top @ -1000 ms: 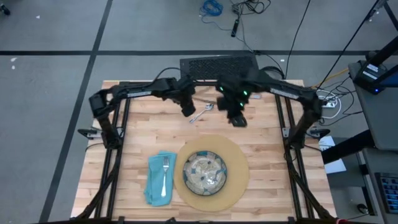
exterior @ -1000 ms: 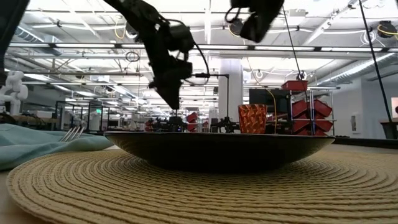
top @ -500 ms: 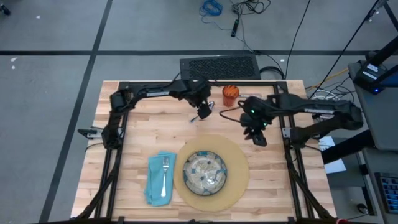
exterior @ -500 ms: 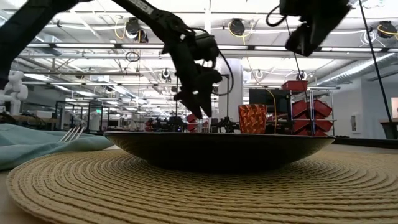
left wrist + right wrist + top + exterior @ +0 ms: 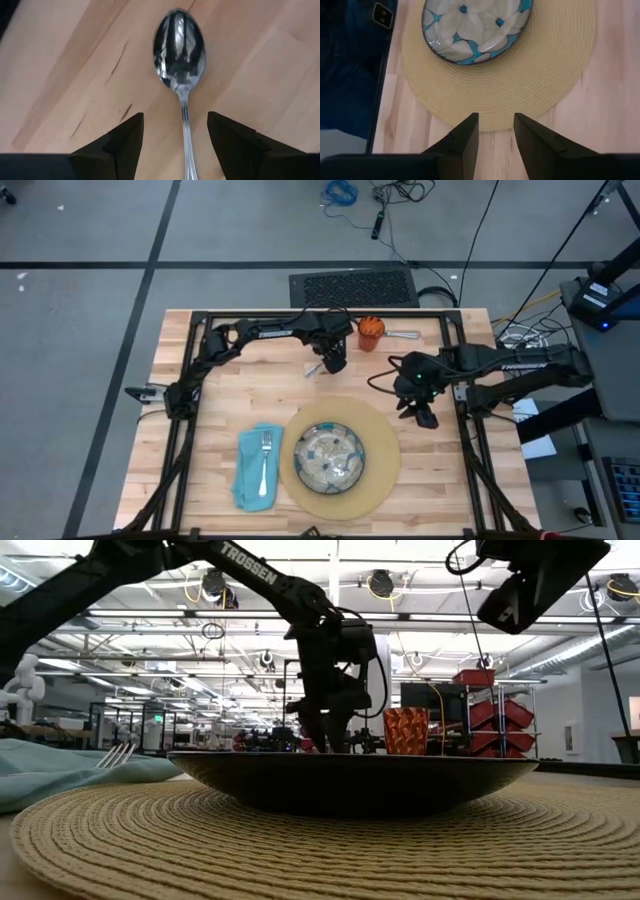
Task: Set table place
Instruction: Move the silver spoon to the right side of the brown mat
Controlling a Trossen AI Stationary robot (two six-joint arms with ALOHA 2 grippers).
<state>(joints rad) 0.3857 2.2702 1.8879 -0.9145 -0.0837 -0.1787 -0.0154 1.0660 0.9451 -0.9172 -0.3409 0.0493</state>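
We see the spoon (image 5: 180, 55) flat on the desk (image 5: 220, 395), at the far side near the cup (image 5: 371, 330). The left tool (image 5: 175, 137) hangs over it, fingers wide, one each side of the handle. We judge the spoon light, stiff and slippery; take the thin handle. The right tool (image 5: 496, 132), empty and narrowly open, waits above the placemat's (image 5: 540, 75) edge. The smooth wood has little friction. Behind is a workshop hall.

This is a large lab or workshop hall. Beyond the table (image 5: 200, 395) run ceiling beams (image 5: 420, 632) with round lamps (image 5: 380, 583), red bins (image 5: 495, 712) on racks, and loose cables (image 5: 345, 192) across the grey floor (image 5: 80, 300)
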